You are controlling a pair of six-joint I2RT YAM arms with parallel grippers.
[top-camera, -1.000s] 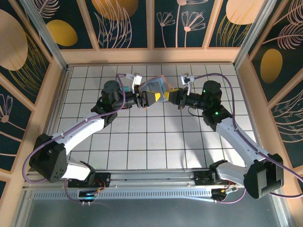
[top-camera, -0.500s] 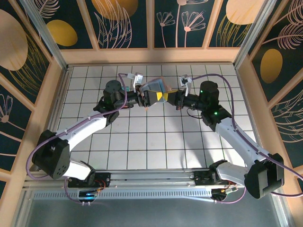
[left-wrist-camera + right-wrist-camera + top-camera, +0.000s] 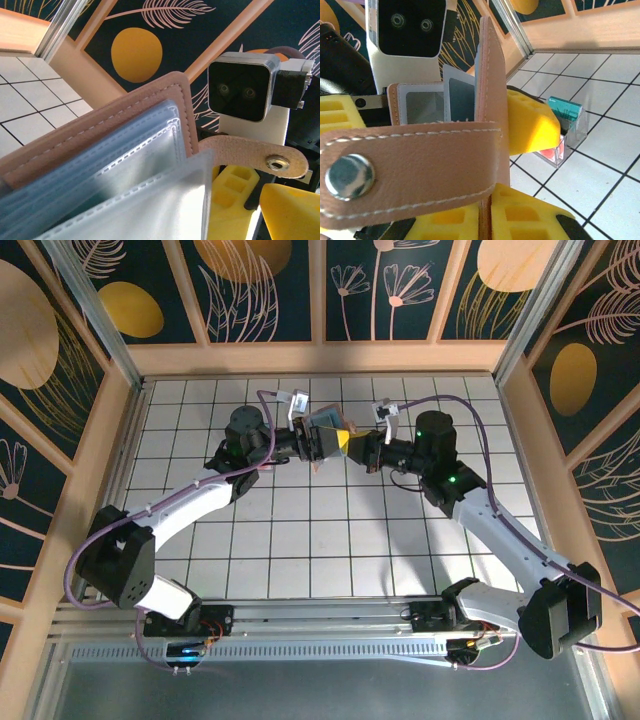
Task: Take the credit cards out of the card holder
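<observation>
card holder held aloft over the counter
right end effector clenched its cover (strap loose); left end effector: state was unclear

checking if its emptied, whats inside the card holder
Between the card holder's pinkish covers, grey-blue clear sleeves fan out; the parts showing look empty. Their lower ends are hidden by the snap strap or cut off, so a leftover card cannot be ruled out.
</observation>
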